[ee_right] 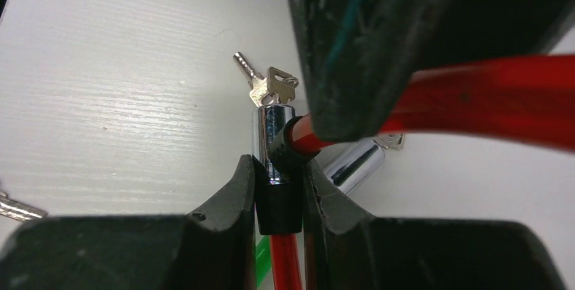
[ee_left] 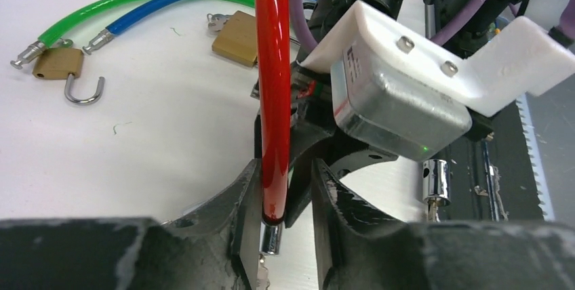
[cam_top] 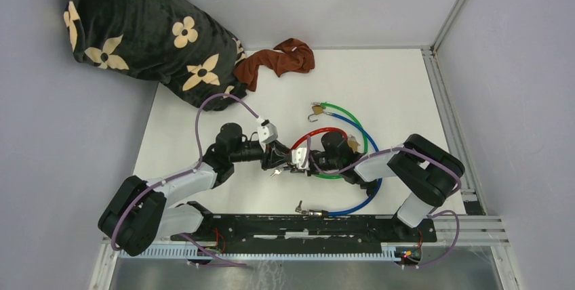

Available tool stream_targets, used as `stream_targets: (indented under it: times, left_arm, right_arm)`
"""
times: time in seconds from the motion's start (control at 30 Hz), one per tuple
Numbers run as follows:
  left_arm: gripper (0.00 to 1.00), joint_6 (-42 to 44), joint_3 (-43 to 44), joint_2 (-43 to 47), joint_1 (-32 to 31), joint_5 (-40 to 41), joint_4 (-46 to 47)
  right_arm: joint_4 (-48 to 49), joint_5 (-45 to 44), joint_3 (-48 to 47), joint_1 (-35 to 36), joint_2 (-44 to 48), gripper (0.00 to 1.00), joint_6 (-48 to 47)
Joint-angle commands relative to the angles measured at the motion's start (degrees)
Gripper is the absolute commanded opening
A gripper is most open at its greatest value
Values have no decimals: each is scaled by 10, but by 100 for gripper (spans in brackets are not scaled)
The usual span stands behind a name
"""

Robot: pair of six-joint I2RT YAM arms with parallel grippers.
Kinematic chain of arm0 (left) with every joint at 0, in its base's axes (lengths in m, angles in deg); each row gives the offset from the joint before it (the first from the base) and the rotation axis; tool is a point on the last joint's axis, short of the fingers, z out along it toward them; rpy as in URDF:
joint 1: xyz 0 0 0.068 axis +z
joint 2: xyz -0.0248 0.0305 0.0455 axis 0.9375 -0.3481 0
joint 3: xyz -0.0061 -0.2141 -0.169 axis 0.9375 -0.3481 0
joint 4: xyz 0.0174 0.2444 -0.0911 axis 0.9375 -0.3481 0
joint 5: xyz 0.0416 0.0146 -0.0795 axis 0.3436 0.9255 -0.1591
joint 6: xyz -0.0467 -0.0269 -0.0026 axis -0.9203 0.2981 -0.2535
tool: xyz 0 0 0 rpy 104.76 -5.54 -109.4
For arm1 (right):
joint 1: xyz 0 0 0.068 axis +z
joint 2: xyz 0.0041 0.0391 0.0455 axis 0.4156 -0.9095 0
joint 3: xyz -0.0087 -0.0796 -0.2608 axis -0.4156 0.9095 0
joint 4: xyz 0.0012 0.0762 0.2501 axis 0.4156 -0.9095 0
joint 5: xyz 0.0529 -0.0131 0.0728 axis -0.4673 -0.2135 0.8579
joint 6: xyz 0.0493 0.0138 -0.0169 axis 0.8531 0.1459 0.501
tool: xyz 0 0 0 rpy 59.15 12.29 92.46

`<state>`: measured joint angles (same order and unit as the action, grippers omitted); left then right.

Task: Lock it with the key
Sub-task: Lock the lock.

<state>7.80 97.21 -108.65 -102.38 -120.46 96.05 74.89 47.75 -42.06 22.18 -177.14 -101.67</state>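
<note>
Pinching a chrome lock cylinder [ee_right: 274,142], right gripper [ee_right: 278,169] clamps; left gripper [ee_left: 285,176] seems slack.

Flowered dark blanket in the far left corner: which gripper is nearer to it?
Left. The left gripper is at mid-table on the side of the blanket, open around the red cable; the right gripper faces it tip to tip from the right, shut on its lock.

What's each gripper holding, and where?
Right gripper grips the red cable at its black collar, by the chrome barrel. Left gripper straddles the cable near its chrome end, loose, not clamped.
</note>
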Motion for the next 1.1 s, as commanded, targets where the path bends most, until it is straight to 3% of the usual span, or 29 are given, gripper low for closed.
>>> stream_targets:
  times: [0.0, 0.2, 0.37, 0.53, 0.67, 0.8, 0.93, 1.07]
  left_arm:
    - [40, 27, 4, 19, -2, -29, -25]
    - [55, 63, 11, 31, -2, -17, -50]
    - [60, 159, 32, 64, 10, 23, -145]
    - [51, 331, 46, 102, 59, -1, -295]
    - [51, 488, 31, 150, 64, -39, -371]
    - [55, 511, -18, 180, 53, -61, -300]
    - [56, 452, -56, 181, 7, 5, -165]
    - [53, 460, -65, 159, -18, 40, -153]
  right_arm:
    - [71, -20, 12, -4, 32, 0, -11]
    - [57, -33, 14, -2, 59, 0, -30]
    - [-15, -25, -8, -2, 87, 0, -47]
    - [-53, -9, -10, -2, 124, 0, -37]
    - [-73, -9, -17, -2, 138, 0, -22]
    - [-66, -13, -18, -2, 149, 0, -16]
    - [-68, -16, -25, 1, 153, 0, -9]
    - [-61, -18, -26, 3, 163, 0, 0]
